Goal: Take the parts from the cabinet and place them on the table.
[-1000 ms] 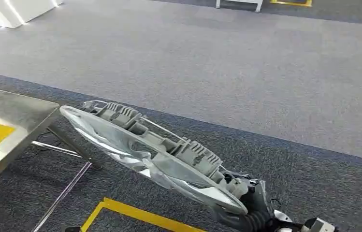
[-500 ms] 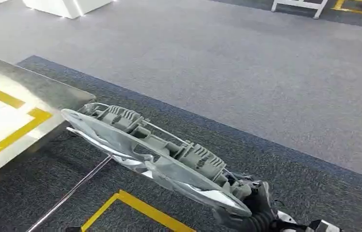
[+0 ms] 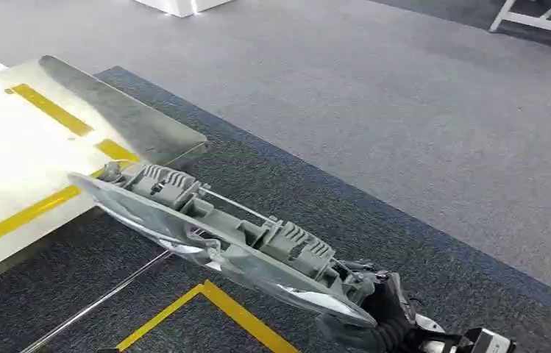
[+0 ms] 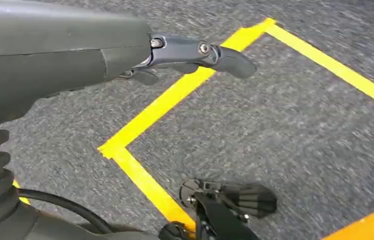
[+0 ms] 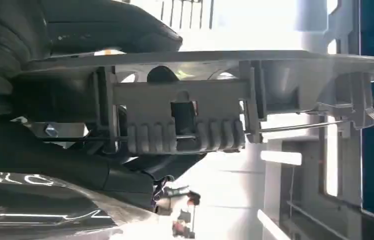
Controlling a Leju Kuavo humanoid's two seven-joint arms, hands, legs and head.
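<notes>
Right hand grips the long grey part.
Part's far end overhangs the table; left hand hangs with fingers spread, holding nothing.

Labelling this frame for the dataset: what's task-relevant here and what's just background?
Job:
- grey plastic part, gripped at its near end by the right hand
- metal table with yellow tape lines, the drop-off
- left hand, holding nothing

Background:
- yellow floor tape on the dark carpet
- white frame far right
- white block at the far edge
</notes>
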